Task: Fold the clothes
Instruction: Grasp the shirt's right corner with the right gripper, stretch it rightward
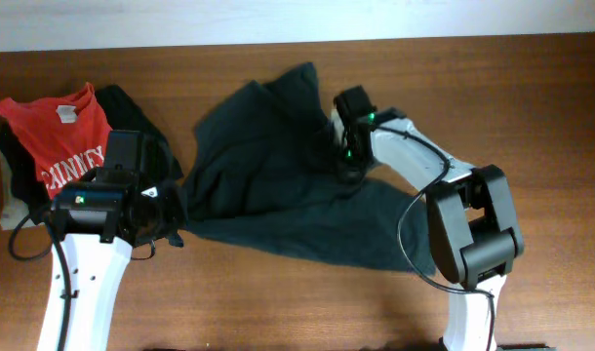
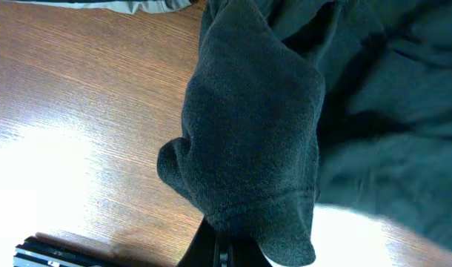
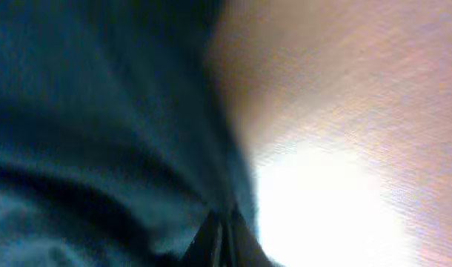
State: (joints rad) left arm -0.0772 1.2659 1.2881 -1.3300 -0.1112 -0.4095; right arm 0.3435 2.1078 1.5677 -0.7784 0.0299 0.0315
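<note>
Pinches the left edge of the dark teal T-shirt [image 1: 278, 190] in the tightly closed left claw [image 2: 220, 248]; clamps the closed right claw [image 3: 224, 233] on its upper right folds. Sprawls rumpled across the table [image 1: 551, 97], beside a red T-shirt [image 1: 54, 141].

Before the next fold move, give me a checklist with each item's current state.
1. Left claw shut on the dark teal T-shirt: ok, fabric drapes over its closed tips.
2. Right claw shut: ok. Whether it pinches fabric: yes, though its view is blurred.
3. T-shirt lying flat: not ok, it is bunched and creased.
4. T-shirt apart from the red T-shirt: ok.
5. T-shirt wholly on the table: not ok, the left claw holds its left end up.
</note>
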